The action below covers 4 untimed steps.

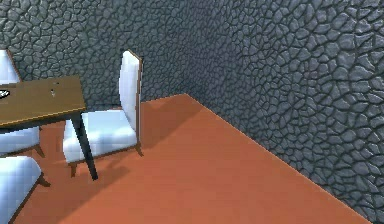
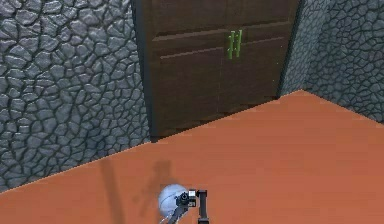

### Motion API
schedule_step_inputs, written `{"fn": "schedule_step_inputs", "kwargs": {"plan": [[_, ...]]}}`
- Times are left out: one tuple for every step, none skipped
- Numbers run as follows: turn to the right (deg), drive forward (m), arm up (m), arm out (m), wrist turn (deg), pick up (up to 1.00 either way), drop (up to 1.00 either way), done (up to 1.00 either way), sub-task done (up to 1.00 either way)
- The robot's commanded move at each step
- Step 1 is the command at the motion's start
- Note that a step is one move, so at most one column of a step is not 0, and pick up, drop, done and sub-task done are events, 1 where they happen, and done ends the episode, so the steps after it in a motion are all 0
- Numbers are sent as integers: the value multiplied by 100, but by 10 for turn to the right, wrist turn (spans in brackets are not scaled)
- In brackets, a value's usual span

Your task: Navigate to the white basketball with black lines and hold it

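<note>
Bottom centre of arm side view: pale white round ball (image 2: 170, 198), lower right part hidden by the gripper, black lines too small to make out. Round, so no long axis or pointing direction readable. Dark gripper (image 2: 185, 199) right against it. Finger state cannot be told, nor whether it holds anything. Dark square arm bar (image 2: 204, 210) mostly cropped. Dark brown wooden double door (image 2: 215, 60) at upper centre. Forward view, left: dark wooden table (image 1: 45, 100), cut off, and white cushioned chair (image 1: 120, 110). Grey cobbled stone wall (image 1: 280, 70) at right.
</note>
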Motion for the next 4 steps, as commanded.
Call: {"fn": "schedule_step_inputs", "kwargs": {"plan": [[0, 0, 0, 0, 450, 0, 0, 0, 0], [0, 0, 0, 0, 450, 0, 0, 0, 0], [0, 0, 0, 0, 240, 0, 0, 0, 0], [0, 0, -30, 0, 0, 0, 0, 0, 0]]}}
